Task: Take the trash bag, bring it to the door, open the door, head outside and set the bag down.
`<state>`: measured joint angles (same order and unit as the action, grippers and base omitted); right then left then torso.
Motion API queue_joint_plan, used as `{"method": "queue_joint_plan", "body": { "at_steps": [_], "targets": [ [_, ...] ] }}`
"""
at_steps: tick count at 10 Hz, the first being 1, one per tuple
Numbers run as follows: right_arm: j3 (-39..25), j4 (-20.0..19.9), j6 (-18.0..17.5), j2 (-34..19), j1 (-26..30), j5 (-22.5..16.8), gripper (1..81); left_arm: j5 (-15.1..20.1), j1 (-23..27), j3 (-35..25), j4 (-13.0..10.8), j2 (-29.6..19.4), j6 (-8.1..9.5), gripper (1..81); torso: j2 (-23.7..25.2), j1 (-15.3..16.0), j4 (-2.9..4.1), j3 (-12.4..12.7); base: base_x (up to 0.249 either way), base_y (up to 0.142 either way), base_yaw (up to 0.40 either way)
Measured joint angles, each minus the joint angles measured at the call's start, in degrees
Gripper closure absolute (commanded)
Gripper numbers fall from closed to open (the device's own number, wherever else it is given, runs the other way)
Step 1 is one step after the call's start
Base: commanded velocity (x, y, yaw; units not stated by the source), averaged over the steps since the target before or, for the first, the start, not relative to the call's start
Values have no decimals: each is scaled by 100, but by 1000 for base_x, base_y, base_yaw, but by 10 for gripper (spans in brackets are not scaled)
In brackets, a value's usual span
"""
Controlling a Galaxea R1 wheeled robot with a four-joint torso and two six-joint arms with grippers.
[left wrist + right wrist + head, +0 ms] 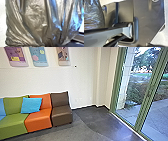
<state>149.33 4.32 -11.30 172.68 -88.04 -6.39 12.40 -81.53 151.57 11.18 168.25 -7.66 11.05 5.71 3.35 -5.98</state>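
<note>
The trash bag [36, 18], shiny and greyish with many creases, looms large in the left wrist view. Its folds draw together at my left gripper [52, 45], which is shut on the gathered plastic; the fingertips themselves are hidden. Part of the same shiny bag [93, 15] also appears in the right wrist view, beside the robot's dark plate and jointed bar. In the head view, a green-framed glass door or glazed wall [144, 102] stands at the right; I cannot tell which part opens.
A row of seats runs along the left wall: a green one [12, 122], an orange one [38, 122] with a blue cushion [31, 105], and a brown one [61, 114]. Dark flooring [100, 119] reaches the glass. Paving [158, 112] and shrubs [137, 93] lie outside.
</note>
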Motion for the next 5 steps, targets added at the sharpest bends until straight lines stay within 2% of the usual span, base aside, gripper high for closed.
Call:
{"method": "queue_joint_plan", "body": {
  "at_steps": [2,5],
  "targets": [
    [9,4,-5,12,-44,-24,10,17,-13,-7,0,46,0,811,2,-6,0,90,0,0,0],
    [105,74,-7,87,-38,-20,10,-46,-6,1,0,46,0,811,0,-11,0,85,0,0,0]
  ]
}}
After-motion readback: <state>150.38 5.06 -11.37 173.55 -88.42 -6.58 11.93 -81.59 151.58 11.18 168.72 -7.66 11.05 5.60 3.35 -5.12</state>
